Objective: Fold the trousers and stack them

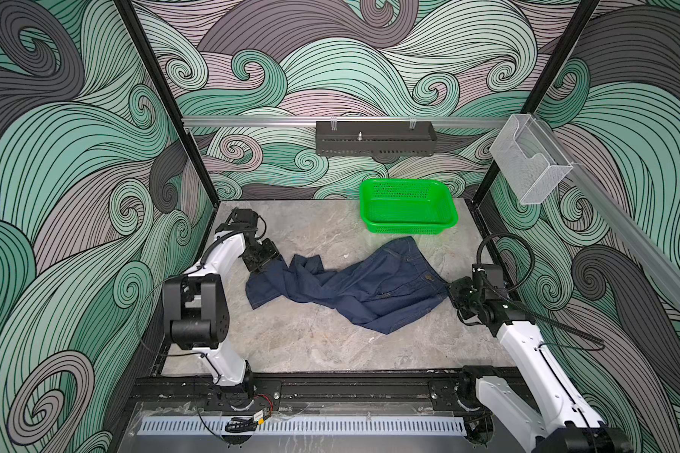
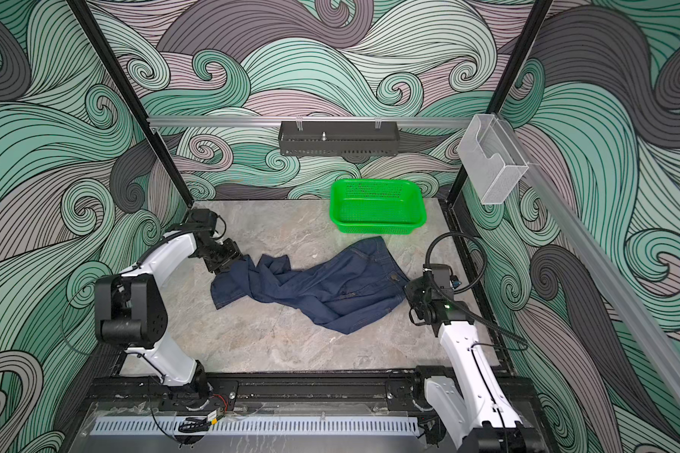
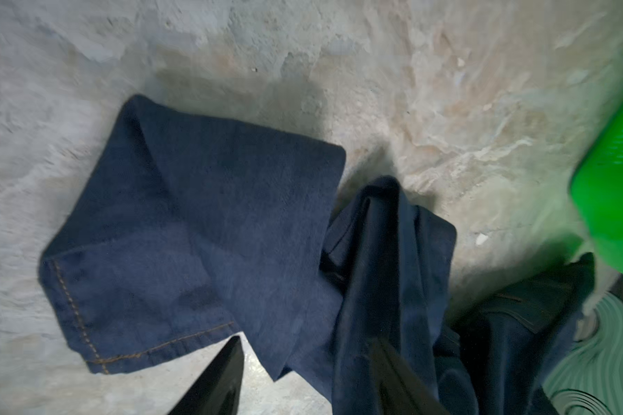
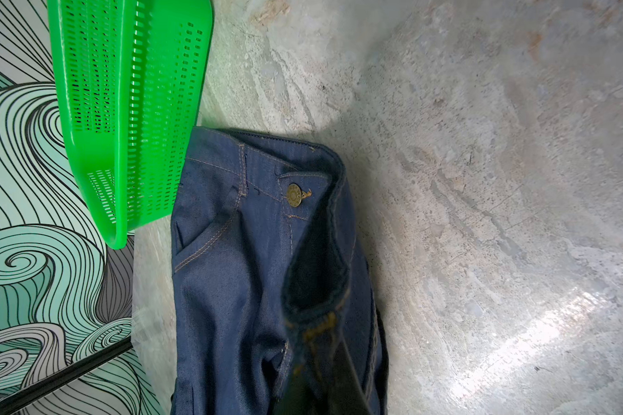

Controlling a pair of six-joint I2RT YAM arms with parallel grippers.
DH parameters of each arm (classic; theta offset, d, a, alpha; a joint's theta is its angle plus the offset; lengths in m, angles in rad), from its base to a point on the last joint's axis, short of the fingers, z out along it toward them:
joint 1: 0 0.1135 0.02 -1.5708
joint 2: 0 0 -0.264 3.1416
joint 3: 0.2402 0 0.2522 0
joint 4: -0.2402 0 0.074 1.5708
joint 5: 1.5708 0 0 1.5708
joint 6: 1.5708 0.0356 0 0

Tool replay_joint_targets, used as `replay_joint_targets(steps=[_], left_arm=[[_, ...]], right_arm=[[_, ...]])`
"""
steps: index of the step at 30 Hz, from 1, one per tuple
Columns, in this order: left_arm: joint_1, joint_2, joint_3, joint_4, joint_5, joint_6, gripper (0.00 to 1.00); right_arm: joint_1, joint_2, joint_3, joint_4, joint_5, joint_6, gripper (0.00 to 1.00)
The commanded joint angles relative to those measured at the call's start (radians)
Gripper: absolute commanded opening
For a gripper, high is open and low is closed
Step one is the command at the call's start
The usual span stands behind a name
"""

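Green basket (image 1: 405, 226) sits just behind the crumpled trousers (image 1: 370, 292). Right gripper (image 1: 453, 292) is raised, pinching their waistband. Left gripper (image 1: 272, 267) is tilted down, jaws half-spread above a leg fold.

Green basket (image 1: 409, 228) on grey stone tabletop (image 1: 311, 341)

dark navy denim trousers (image 1: 354, 288) sprawl crumpled and unfolded across the middle of the grey table (image 1: 291, 337), front side up, waistband and brass button (image 4: 294, 195) toward 3 o'clock, twisted legs trailing to 9 o'clock, one tan-stitched hem (image 3: 76, 316) lying flat.
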Motion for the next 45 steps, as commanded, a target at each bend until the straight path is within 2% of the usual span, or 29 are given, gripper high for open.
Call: replay_joint_targets(steps=[1, 6, 10, 17, 21, 27, 29, 32, 36, 41, 45], left_arm=[[-0.035, 0.083, 0.159, -0.180, -0.157, 0.070, 0.59], [-0.102, 0.299, 0.431, -0.406, -0.311, 0.103, 0.64], [-0.132, 0.416, 0.561, -0.481, -0.350, 0.105, 0.65], [-0.151, 0.526, 0.671, -0.542, -0.427, 0.098, 0.59], [-0.153, 0.571, 0.690, -0.542, -0.428, 0.102, 0.53], [-0.154, 0.607, 0.708, -0.531, -0.411, 0.109, 0.51], [-0.154, 0.611, 0.717, -0.529, -0.414, 0.109, 0.45], [-0.151, 0.611, 0.741, -0.544, -0.448, 0.102, 0.29], [-0.139, 0.564, 0.779, -0.584, -0.500, 0.096, 0.00], [-0.025, 0.367, 0.787, -0.588, -0.477, 0.082, 0.00], [0.143, 0.172, 0.784, -0.571, -0.434, 0.071, 0.00]], right_arm=[[-0.008, -0.005, 0.006, 0.006, -0.017, -0.022, 0.00], [-0.014, -0.014, 0.000, 0.007, -0.014, -0.026, 0.00], [-0.019, -0.010, -0.004, 0.019, -0.031, -0.027, 0.00], [-0.018, -0.004, -0.011, 0.031, -0.045, -0.025, 0.00], [-0.018, -0.003, -0.017, 0.034, -0.042, -0.026, 0.00], [-0.020, 0.001, -0.018, 0.034, -0.038, -0.028, 0.00], [-0.019, 0.000, -0.018, 0.033, -0.036, -0.028, 0.00], [-0.022, 0.001, -0.014, 0.033, -0.035, -0.029, 0.00], [-0.029, 0.000, 0.005, 0.024, -0.037, -0.028, 0.00], [-0.061, -0.007, 0.085, -0.028, -0.026, -0.026, 0.00], [-0.127, 0.004, 0.183, -0.071, -0.039, -0.031, 0.00]])
